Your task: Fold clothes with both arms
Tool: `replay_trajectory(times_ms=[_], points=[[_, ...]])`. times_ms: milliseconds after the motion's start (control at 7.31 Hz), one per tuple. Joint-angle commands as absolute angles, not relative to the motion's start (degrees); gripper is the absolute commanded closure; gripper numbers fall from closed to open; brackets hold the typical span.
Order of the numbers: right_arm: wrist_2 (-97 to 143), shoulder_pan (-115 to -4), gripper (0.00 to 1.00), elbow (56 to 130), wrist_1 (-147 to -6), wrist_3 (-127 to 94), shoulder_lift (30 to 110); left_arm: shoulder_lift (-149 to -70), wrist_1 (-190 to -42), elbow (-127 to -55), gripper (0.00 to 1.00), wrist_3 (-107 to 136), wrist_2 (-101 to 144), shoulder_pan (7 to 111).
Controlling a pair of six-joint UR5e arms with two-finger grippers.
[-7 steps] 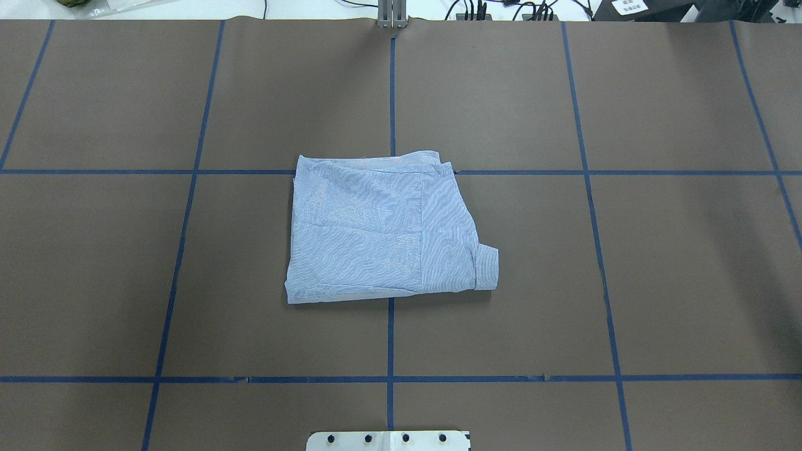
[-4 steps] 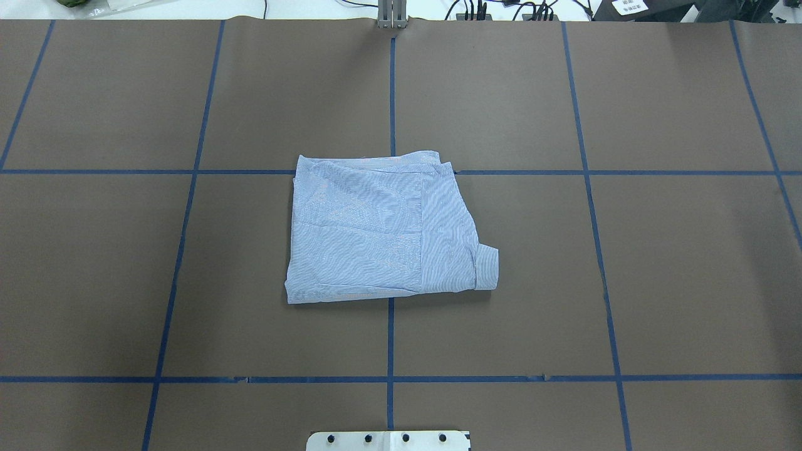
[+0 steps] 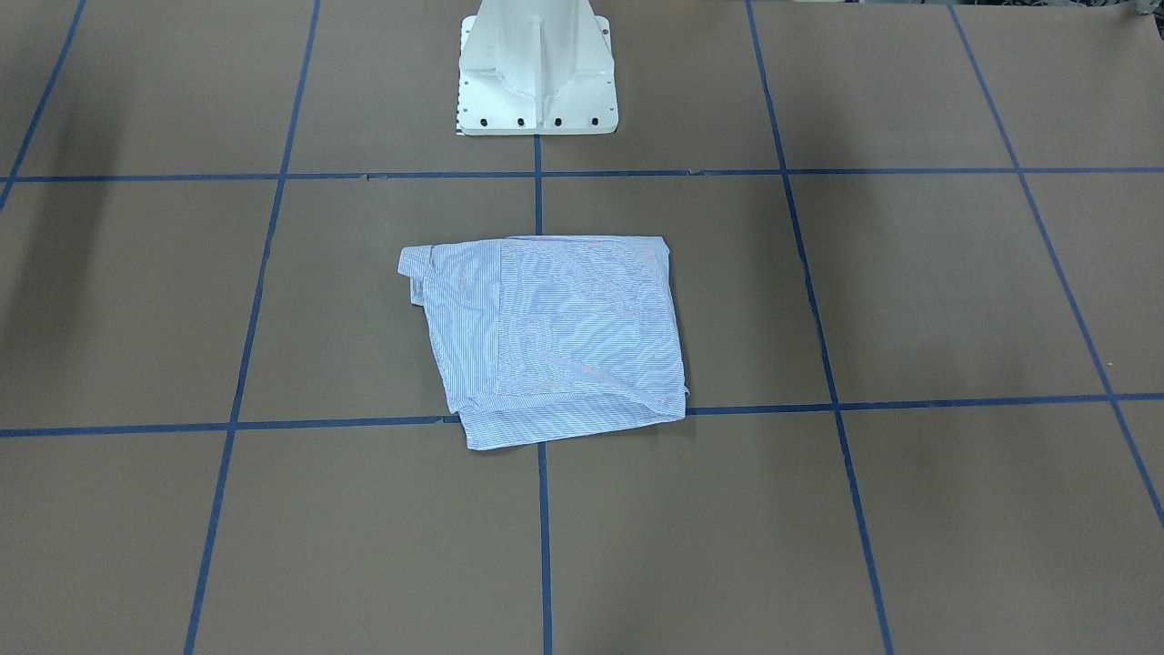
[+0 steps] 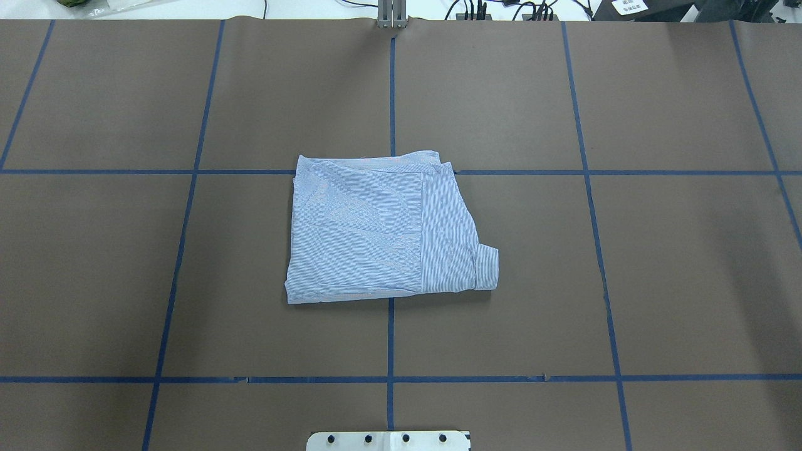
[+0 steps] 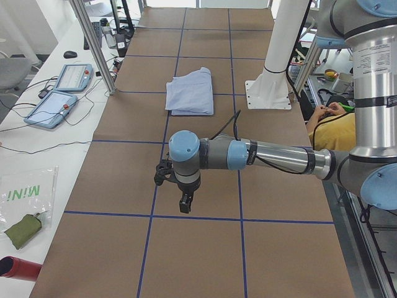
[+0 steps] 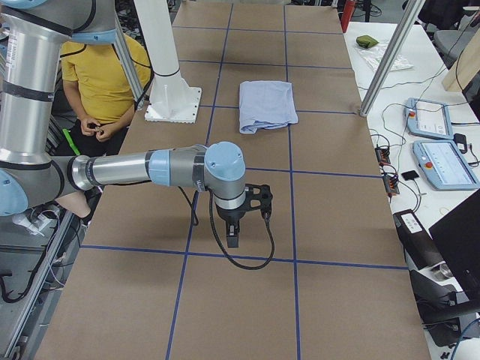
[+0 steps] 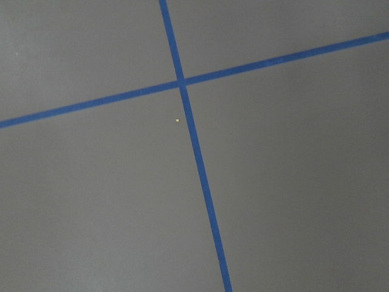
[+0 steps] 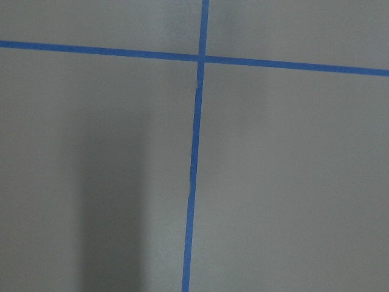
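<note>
— When looking down from overhead, where to find the shirt?

— Lying flat near the middle of the table, folded into a rough rectangle. Straddling a crossing of the blue tape lines. Showing one cuff poking out at the corner nearest the robot, on its right side.

— Touched by either arm?

— By neither. Well apart from both, out in front of the white pedestal.

— And the left gripper?

— Hanging fingers-down over bare brown surface toward the table's end on the robot's left, near a tape crossing. Caught only by the side camera, so cannot tell whether parted or closed. From its wrist camera, only brown surface and crossed blue tape.

— Right gripper?

— Much the same at the opposite end: pointing down, well above the table, near another crossing. Again seen only from the side, so impossible to say whether spread or pressed together.

— Anything else around?

— Seated beside the pedestal, off the table's edge: a person in a yellow top.
</note>
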State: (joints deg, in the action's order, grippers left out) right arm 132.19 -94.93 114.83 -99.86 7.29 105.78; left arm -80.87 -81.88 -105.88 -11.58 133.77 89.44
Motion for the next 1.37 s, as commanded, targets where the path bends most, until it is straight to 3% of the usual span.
replay_trajectory(times_ms=[0, 1231], points=[[131.67, -94.75, 0.0, 114.0, -99.5, 7.56, 106.87, -80.86, -82.0, -105.91, 0.0, -11.34, 133.77, 89.56], [130.87, -94.66, 0.0, 113.91, -99.49, 6.77, 106.88, -80.77, -82.09, -108.98, 0.0, -11.51, 132.36, 89.65]])
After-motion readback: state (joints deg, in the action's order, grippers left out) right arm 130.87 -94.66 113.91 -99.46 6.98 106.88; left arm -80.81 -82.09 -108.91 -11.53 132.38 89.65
